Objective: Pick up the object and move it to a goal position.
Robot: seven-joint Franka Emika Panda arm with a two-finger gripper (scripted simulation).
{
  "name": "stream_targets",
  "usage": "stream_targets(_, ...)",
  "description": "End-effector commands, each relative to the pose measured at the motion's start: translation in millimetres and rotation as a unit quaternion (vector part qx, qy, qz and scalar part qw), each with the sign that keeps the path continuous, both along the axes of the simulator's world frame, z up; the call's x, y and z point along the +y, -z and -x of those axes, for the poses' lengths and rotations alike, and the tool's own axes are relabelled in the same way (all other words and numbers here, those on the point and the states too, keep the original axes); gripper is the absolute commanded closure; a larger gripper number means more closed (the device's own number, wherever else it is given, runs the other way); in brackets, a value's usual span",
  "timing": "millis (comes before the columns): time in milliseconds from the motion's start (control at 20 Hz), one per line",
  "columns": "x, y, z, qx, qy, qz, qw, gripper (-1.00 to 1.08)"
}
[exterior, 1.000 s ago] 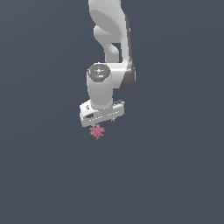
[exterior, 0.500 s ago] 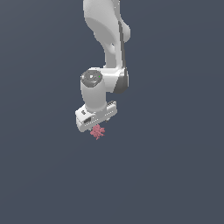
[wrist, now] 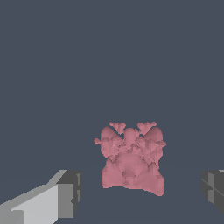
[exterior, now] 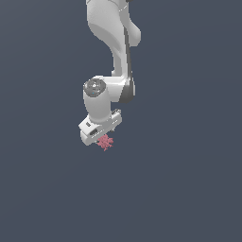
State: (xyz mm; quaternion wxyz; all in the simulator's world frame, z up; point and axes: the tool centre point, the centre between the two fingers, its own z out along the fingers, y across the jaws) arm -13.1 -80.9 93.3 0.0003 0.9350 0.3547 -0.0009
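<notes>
The object [exterior: 105,142] is a small pinkish-red lumpy cluster with little knobs, lying on the dark grey floor directly under the white hand. My gripper [exterior: 104,136] hangs just above it. In the wrist view the object [wrist: 130,159] sits between the two dark-tipped fingers [wrist: 68,192], with a visible gap on each side. The gripper [wrist: 140,192] is open and straddles the object without touching it.
The white arm [exterior: 113,42] rises from the hand toward the top of the exterior view. A plain dark grey floor [exterior: 189,189] surrounds everything, and no other objects or edges are visible.
The hand has shifted toward the exterior view's left and sunk slightly toward the object. The object has stayed in place.
</notes>
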Motion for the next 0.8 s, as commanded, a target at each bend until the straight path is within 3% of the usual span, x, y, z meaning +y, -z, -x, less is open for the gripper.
stream_targets(0, -1.6, 1.6, 0.2, -0.001, -0.009, 0.000, 1.0000, -0.92)
stream_targets(400, -2.6, 5.8, 0.6, -0.001, -0.012, 0.000, 0.9999, -0.92)
stream_targets(750, -2.2, 37.3, 1.6, -0.001, -0.014, -0.001, 0.9999, -0.92)
